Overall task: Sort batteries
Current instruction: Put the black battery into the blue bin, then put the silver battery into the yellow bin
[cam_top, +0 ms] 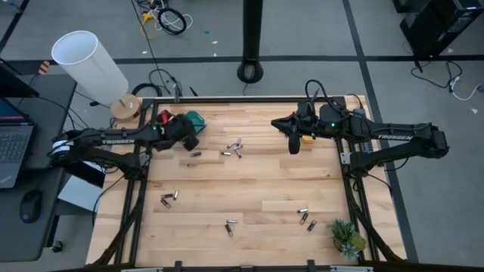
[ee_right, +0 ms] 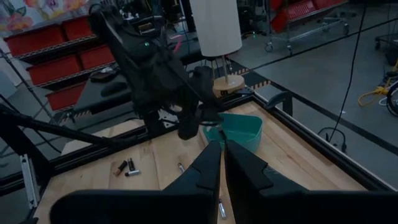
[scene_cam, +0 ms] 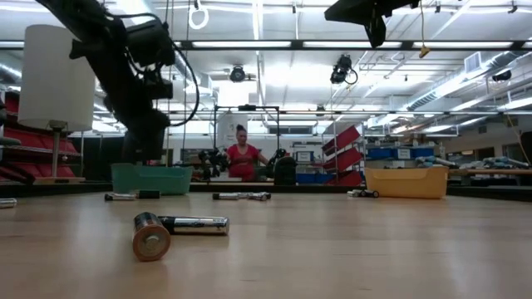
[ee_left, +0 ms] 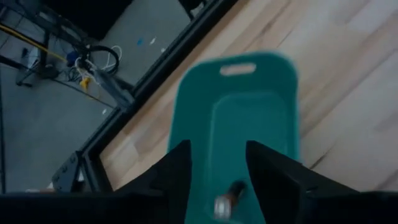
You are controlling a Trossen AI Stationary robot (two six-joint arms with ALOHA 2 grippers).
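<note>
Left tool (ee_left: 214, 171), fingers apart, hung over the teal bin (ee_left: 249, 118) at the table's far left corner, a battery (ee_left: 227, 199) lying in the bin directly below it.

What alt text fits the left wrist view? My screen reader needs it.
The left gripper hangs over a teal bin with its fingers apart, a battery in the bin below them. The bin sits on a wooden table.

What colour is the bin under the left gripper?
Teal; the bin shows best in the left wrist view, beneath the left gripper.
</note>
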